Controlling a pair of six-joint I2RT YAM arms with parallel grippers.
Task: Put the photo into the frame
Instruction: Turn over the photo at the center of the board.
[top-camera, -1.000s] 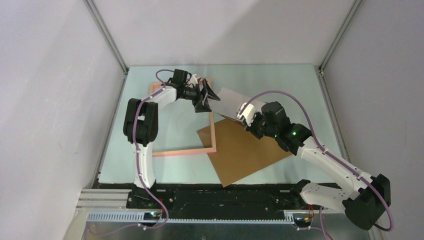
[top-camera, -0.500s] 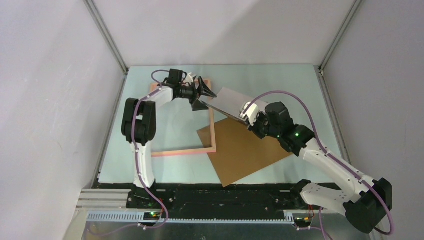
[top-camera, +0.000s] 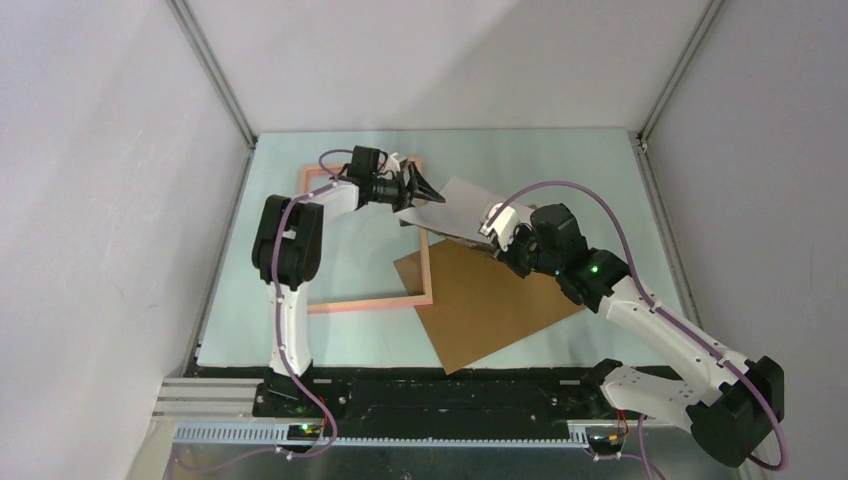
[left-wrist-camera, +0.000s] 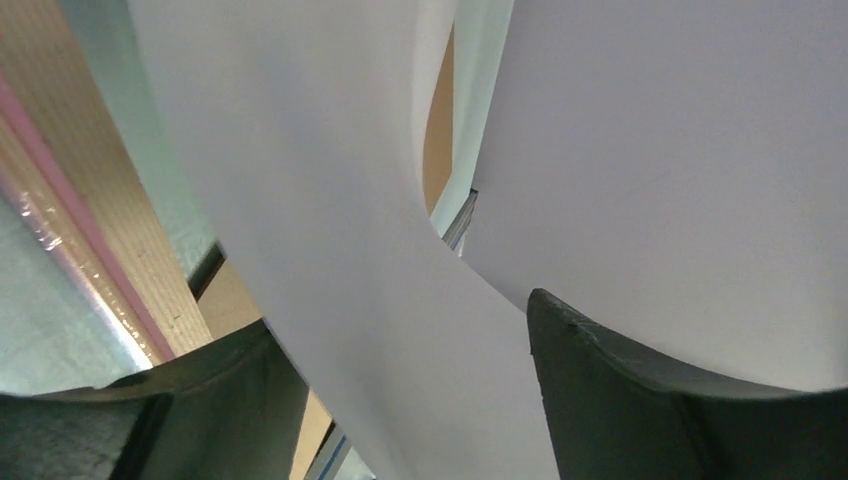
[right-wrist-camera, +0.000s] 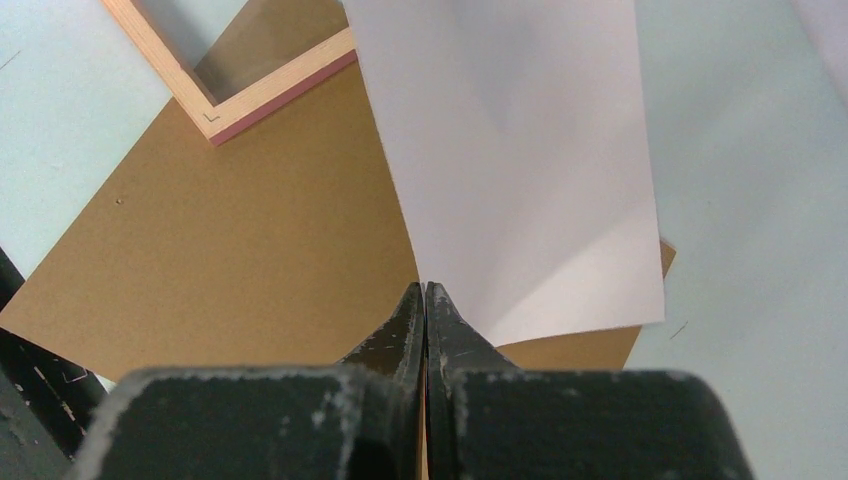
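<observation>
Pinching the photo's (top-camera: 455, 205) right end, jaws of the right gripper (right-wrist-camera: 425, 298) pressed together, above the brown board (top-camera: 490, 305); lifted off the desk (top-camera: 560, 160), blank side up; farther left, straddled by the left gripper's (top-camera: 418, 196) spread jaws over the frame's (top-camera: 365, 303) right side.

The photo (top-camera: 455, 205) shows mostly its blank white back. What is on its printed side cannot be told from any view. The left claw (top-camera: 418, 197) and the sheet cover part of the right side of the frame (top-camera: 368, 302), and the right arm (top-camera: 590, 270) overlaps the brown board (top-camera: 490, 300). The left wrist view shows both fingertips, spread apart with the sheet between them.
</observation>
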